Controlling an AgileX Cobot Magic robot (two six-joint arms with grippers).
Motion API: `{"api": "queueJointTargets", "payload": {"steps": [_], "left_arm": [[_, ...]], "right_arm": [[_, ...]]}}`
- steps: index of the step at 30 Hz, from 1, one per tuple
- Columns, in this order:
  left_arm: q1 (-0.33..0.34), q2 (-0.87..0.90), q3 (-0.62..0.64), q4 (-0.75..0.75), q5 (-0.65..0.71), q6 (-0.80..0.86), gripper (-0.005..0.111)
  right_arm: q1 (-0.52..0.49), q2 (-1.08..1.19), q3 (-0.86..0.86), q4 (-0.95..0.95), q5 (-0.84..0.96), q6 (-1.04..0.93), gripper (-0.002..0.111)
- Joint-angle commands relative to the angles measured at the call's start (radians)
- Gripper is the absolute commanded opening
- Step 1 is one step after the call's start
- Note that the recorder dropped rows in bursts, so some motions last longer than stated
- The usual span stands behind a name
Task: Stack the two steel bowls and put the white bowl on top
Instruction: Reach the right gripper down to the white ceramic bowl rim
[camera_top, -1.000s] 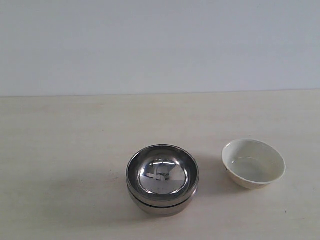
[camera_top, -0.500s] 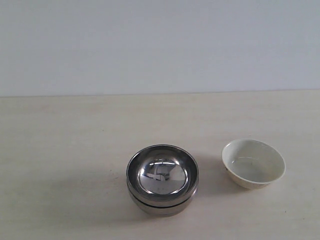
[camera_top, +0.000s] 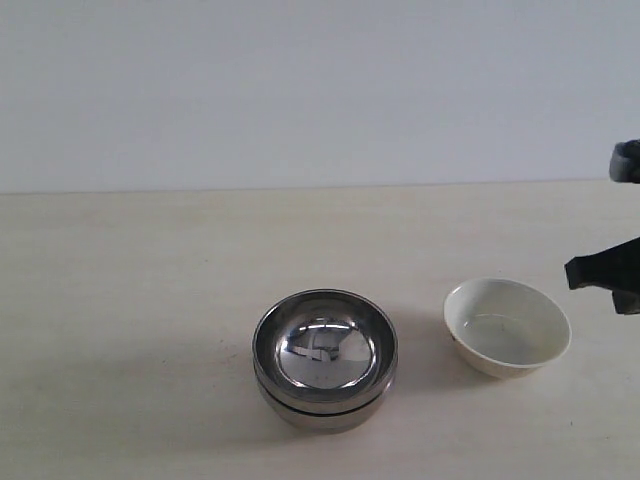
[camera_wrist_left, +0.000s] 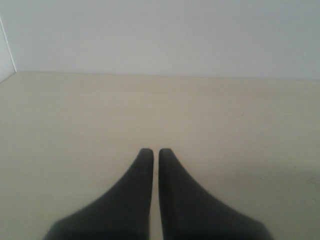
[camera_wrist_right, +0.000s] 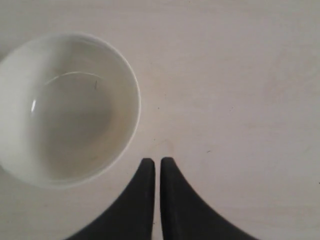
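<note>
The two steel bowls (camera_top: 325, 357) sit nested one inside the other near the table's front middle. To their right stands the white bowl (camera_top: 507, 327), empty and upright. Part of my right arm (camera_top: 608, 272) shows at the right edge, above and to the right of the white bowl. In the right wrist view the right gripper (camera_wrist_right: 157, 160) is shut with nothing in it, hanging over bare table just beside the white bowl (camera_wrist_right: 65, 107). My left gripper (camera_wrist_left: 155, 150) is shut and empty over bare table; no bowl shows in its view.
The pale wooden table (camera_top: 130, 280) runs back to a plain white wall (camera_top: 300, 90). A white panel edge (camera_wrist_left: 6, 55) stands at the table's corner in the left wrist view.
The right arm has come into the exterior view at the right edge, above the white bowl. The bowls have not moved.
</note>
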Motion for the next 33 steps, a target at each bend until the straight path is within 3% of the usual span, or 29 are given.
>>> {"api": "queueJointTargets", "payload": {"steps": [1, 5, 7, 9, 10, 26, 33], "left_arm": [[0.002, -0.003, 0.004, 0.003, 0.000, 0.006, 0.004], [0.002, -0.003, 0.004, 0.003, 0.000, 0.006, 0.004], [0.002, -0.003, 0.004, 0.003, 0.000, 0.006, 0.004], [0.002, -0.003, 0.004, 0.003, 0.000, 0.006, 0.004], [0.002, -0.003, 0.004, 0.003, 0.000, 0.006, 0.004], [0.002, -0.003, 0.004, 0.003, 0.000, 0.006, 0.004], [0.002, -0.003, 0.004, 0.003, 0.000, 0.006, 0.004]], "right_arm": [[-0.003, 0.103, -0.005, 0.006, -0.057, 0.000, 0.000], [-0.003, 0.146, -0.005, 0.013, -0.110, -0.002, 0.004], [-0.003, 0.146, -0.005, 0.013, -0.128, -0.002, 0.025], [-0.003, 0.146, -0.005, 0.013, -0.132, -0.002, 0.060], [-0.003, 0.146, -0.005, 0.018, -0.134, -0.002, 0.063], [-0.001, 0.146, -0.005, 0.105, -0.190, -0.017, 0.059], [0.069, 0.146, -0.005, 0.129, -0.217, -0.039, 0.059]]}}
